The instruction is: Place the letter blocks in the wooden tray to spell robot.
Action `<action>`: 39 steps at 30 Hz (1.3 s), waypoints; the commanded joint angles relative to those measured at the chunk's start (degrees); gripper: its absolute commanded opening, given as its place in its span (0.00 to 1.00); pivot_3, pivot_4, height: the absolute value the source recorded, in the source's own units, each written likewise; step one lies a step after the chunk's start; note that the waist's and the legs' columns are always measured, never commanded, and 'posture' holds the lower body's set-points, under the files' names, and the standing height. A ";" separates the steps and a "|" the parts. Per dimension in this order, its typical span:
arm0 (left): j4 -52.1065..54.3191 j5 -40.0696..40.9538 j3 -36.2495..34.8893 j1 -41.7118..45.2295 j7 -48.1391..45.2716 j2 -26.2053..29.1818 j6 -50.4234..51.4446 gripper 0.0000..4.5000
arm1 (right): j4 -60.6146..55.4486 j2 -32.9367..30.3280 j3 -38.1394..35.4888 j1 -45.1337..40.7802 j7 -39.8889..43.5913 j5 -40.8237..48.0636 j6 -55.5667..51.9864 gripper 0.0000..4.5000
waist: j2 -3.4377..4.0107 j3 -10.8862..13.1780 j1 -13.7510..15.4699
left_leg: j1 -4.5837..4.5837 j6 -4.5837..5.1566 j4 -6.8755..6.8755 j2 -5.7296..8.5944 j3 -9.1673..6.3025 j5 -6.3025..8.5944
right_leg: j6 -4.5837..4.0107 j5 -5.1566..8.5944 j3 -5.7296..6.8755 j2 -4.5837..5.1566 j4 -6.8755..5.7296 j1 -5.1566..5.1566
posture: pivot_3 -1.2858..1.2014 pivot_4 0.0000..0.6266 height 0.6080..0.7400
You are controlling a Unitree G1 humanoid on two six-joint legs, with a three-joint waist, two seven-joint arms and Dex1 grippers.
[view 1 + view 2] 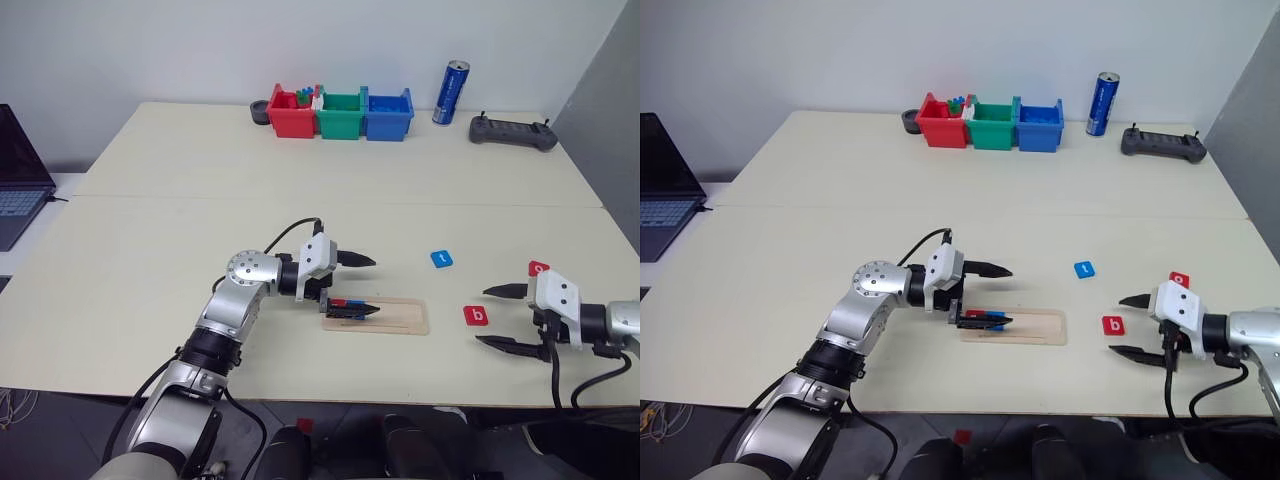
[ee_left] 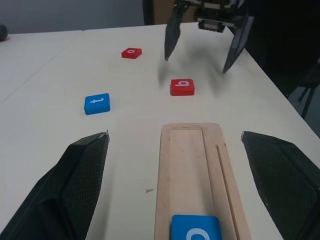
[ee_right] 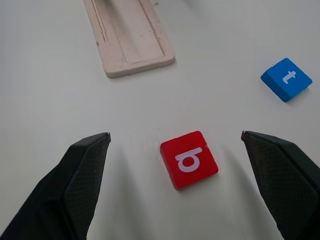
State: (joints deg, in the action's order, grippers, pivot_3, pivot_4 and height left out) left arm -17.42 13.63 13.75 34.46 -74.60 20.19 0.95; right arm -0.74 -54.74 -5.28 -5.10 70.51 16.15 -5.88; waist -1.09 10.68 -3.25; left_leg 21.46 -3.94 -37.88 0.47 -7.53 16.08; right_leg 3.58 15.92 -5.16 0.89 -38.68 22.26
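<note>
— On the cream table (image 1: 150, 250), where do things lie?
— A blue block (image 2: 196, 227) sits in the wooden tray (image 1: 400, 318); the red b block (image 3: 189, 159) lies between the right gripper (image 3: 175, 145)'s spread fingers.
— And the left gripper (image 1: 368, 285)?
— Apart too, over the tray.

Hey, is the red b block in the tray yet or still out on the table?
Out. The b block lies flat on the table, apart from the tray's end.

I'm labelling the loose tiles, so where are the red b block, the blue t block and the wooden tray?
red b block (image 3: 189, 159): right wrist view, on its top face at the white letter.
blue t block (image 3: 286, 79): right wrist view, on its top face.
wooden tray (image 2: 186, 165): left wrist view, on the bare recessed groove.
</note>
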 commanded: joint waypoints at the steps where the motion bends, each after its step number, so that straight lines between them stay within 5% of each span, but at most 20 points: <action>1: 2.46 0.48 0.18 0.38 -1.28 0.99 0.15 1.00 | 3.01 0.32 1.43 -3.86 2.46 -0.15 1.58 0.99 | 0.00 0.00 0.05 | 0.01 0.00 0.00 0.01 -0.02 0.00 | 0.00 0.00 0.02 0.01 0.00 0.00 | 0.52 0.24 1.00; 27: 3.72 0.31 -0.65 0.06 -0.13 4.23 0.16 1.00 | 18.10 3.18 8.21 -12.08 7.14 -4.32 3.93 0.99 | 0.04 0.01 0.22 | 0.00 0.00 -0.01 0.04 -0.04 0.00 | 0.00 0.00 0.03 0.07 -0.05 0.01 | 0.52 0.24 1.00; 30: 3.91 0.37 -0.67 -0.23 -0.05 4.51 0.15 1.00 | 18.37 3.35 8.53 -12.35 7.58 -4.28 4.41 0.86 | 0.04 0.01 0.22 | 0.00 0.00 -0.01 0.03 -0.05 0.00 | 0.00 0.00 0.04 0.07 -0.06 0.01 | 0.52 0.24 1.00; 37: 3.64 0.30 -0.77 -0.06 0.60 4.78 -0.02 1.00 | 19.38 3.63 8.59 -13.18 7.73 -4.46 5.44 0.32 | 0.04 0.01 0.21 | 0.00 0.00 -0.01 0.03 -0.05 0.00 | 0.00 0.00 0.04 0.07 -0.06 0.01 | 0.52 0.24 1.00; 39: 4.13 0.38 -0.58 -0.38 0.58 4.73 0.06 1.00 | 18.30 3.71 8.17 -13.45 7.38 -3.85 4.68 0.32 | 0.04 0.01 0.21 | 0.00 0.00 -0.01 0.03 -0.05 0.00 | 0.00 0.00 0.04 0.07 -0.06 0.01 | 0.52 0.24 1.00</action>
State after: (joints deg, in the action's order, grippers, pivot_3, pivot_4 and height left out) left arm -15.63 13.64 14.14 33.93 -74.28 24.62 1.81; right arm 18.78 -51.07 3.43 -17.64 77.48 12.02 -0.95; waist -1.05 10.69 -3.04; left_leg 21.45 -3.94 -37.89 0.50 -7.58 16.08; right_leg 3.58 15.91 -5.12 0.96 -38.74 22.26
